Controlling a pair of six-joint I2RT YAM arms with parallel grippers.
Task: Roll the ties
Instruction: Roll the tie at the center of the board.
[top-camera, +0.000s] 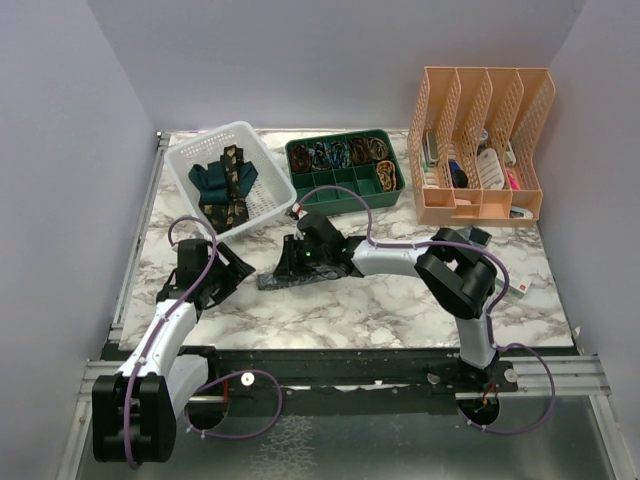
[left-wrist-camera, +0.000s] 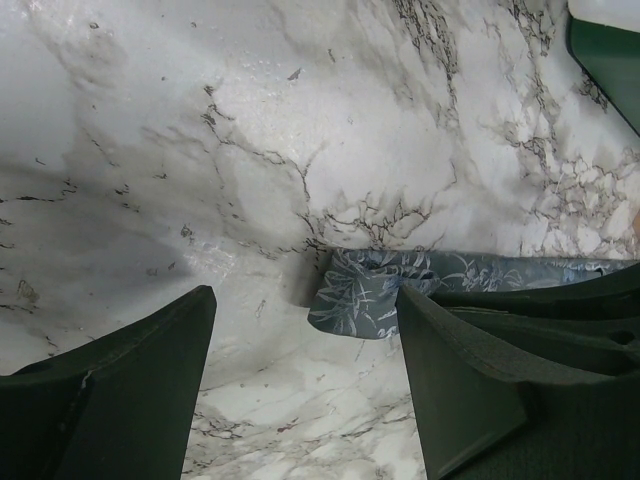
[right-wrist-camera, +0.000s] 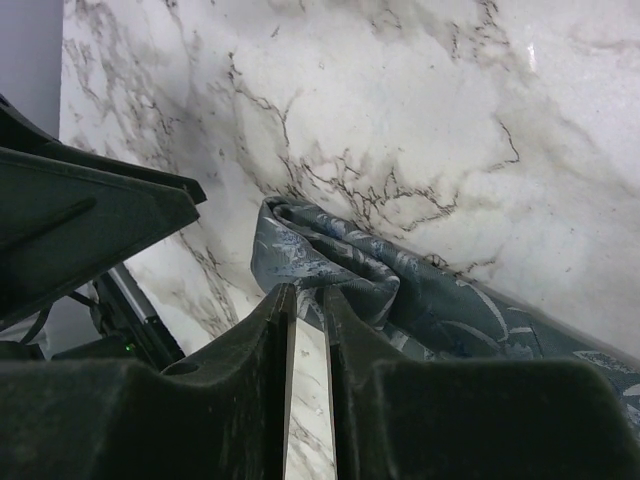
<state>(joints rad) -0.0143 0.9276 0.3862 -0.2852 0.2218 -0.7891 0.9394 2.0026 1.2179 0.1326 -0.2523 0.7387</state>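
Observation:
The blue-grey patterned tie (top-camera: 283, 279) lies bunched on the marble between the two grippers. My right gripper (top-camera: 294, 262) is down on it, and in the right wrist view its jaws (right-wrist-camera: 308, 296) are nearly together, with a fold of the tie (right-wrist-camera: 330, 250) just past their tips. My left gripper (top-camera: 228, 272) is open and empty just left of the tie. In the left wrist view (left-wrist-camera: 305, 300) the tie's end (left-wrist-camera: 365, 295) lies just left of the right fingertip. The teal tie (top-camera: 208, 178) and the black-gold tie (top-camera: 234, 172) lie in the white basket (top-camera: 255, 140).
A green compartment tray (top-camera: 350, 203) with several rolled ties stands at the back centre. An orange file organizer (top-camera: 480, 100) stands at the back right. A small white item (top-camera: 522, 288) lies near the right arm. The left gripper's finger (right-wrist-camera: 80, 220) shows in the right wrist view.

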